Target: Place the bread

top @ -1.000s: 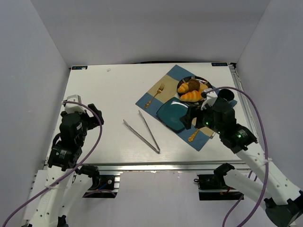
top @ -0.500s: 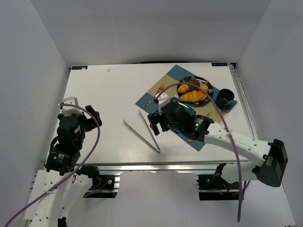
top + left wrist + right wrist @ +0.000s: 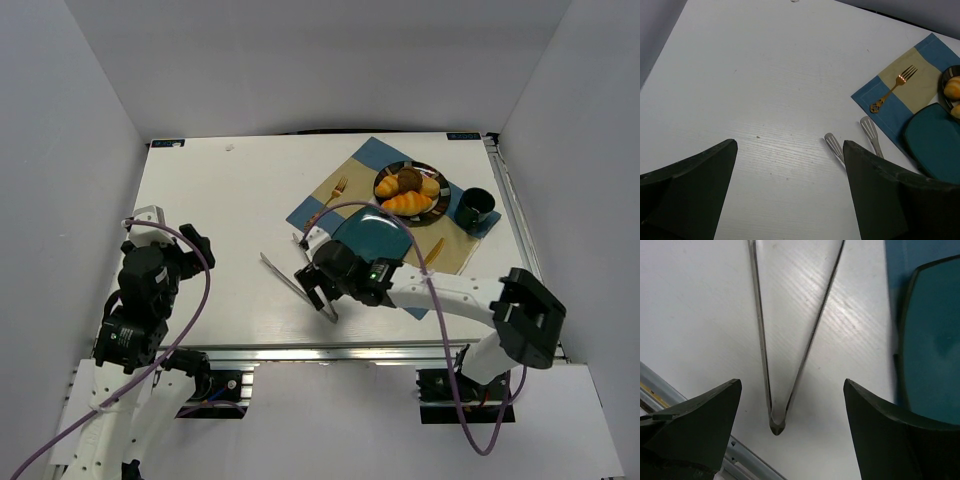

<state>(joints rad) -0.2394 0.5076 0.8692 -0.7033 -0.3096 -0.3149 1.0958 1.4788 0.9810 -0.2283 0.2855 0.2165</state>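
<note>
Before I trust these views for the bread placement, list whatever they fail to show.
Bread: tiny in the top view, absent from the right wrist view.
Tongs: tips cut off by the top edge of the right wrist view; partly under the right gripper in the top view.
Teal plate: cut off by the right edge of the right wrist view.
Cup: inside too dark, top view.

The thin V-shaped steel tongs [image 3: 776,424] lie flat on the white surface [image 3: 220,200] directly beneath the right jaws, hinge end midway between them. Just right of those jaws sits the rounded teal plate [image 3: 932,340], on the blue-and-beige cloth placemat [image 3: 370,155]. Beyond it, the round dark plate [image 3: 412,164] holds the small dark-brown bread [image 3: 410,180], the long golden croissant [image 3: 407,203] before it. The gold fork [image 3: 892,86] lies ahead and right of the left jaws, on the placemat.
</note>
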